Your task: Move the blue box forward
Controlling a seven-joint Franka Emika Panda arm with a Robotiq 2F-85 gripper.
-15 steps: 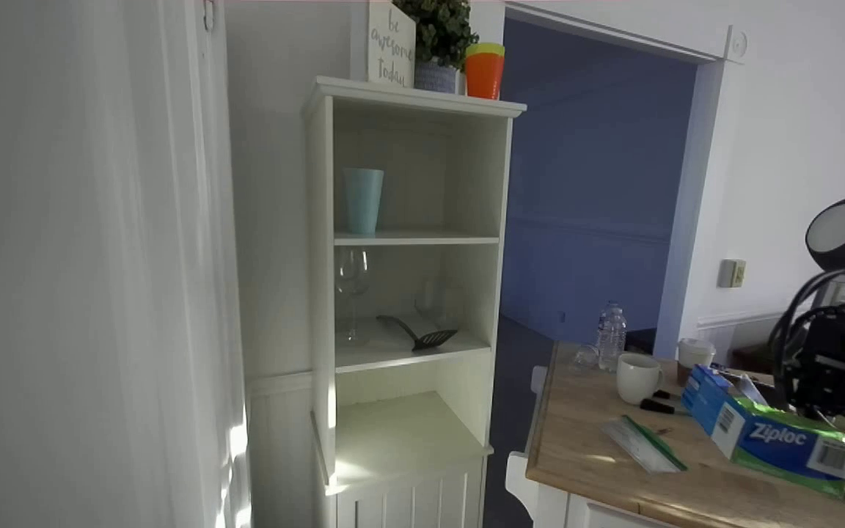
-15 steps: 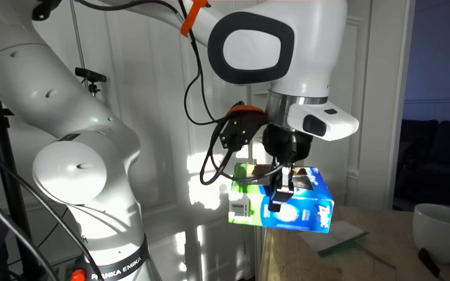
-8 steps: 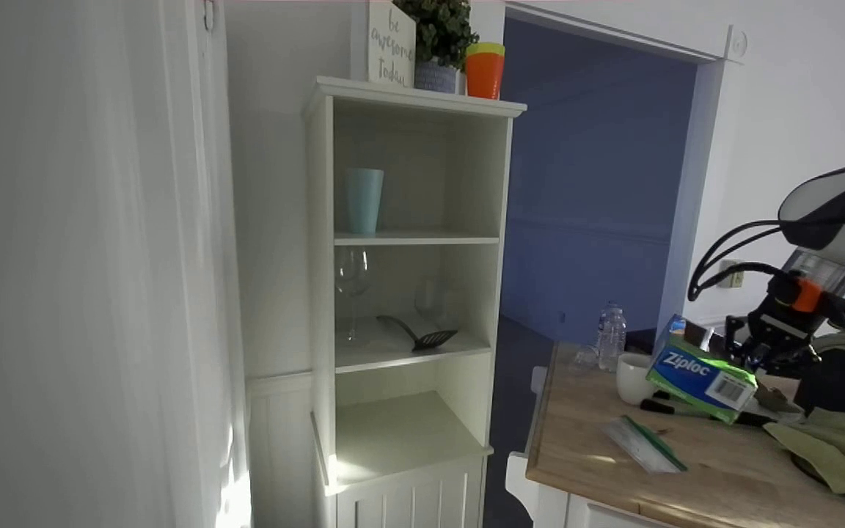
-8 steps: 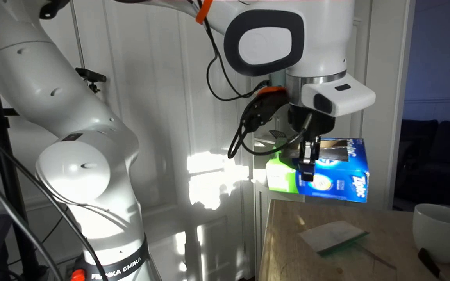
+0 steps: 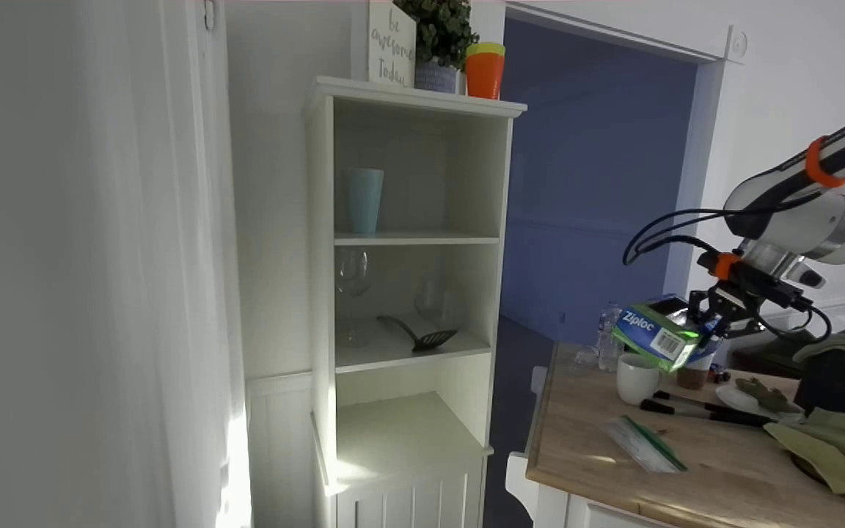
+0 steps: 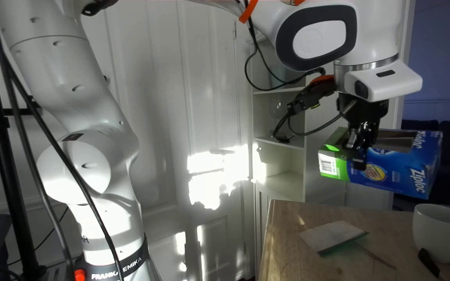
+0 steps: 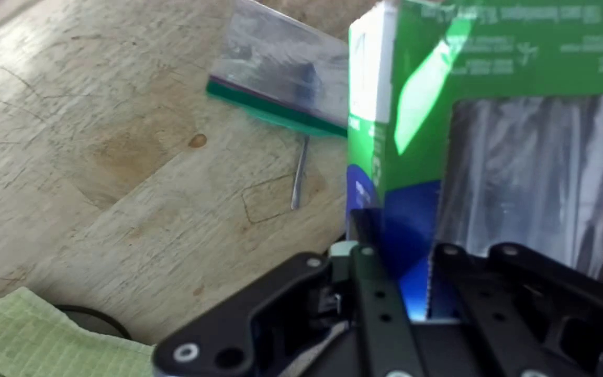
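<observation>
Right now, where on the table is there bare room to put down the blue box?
In an exterior view, the widest bare patch of the table lies between bag, green cloth and near edge; a smaller one, between bag and the corner nearest the shelf. Crowded: beyond the bag, where mug, black handles and plate sit close together.

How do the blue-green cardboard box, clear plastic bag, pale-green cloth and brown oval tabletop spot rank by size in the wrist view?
1. Cardboard box
2. Plastic bag and cloth: too alike to rank, both partly hidden
3. Brown spot
</observation>
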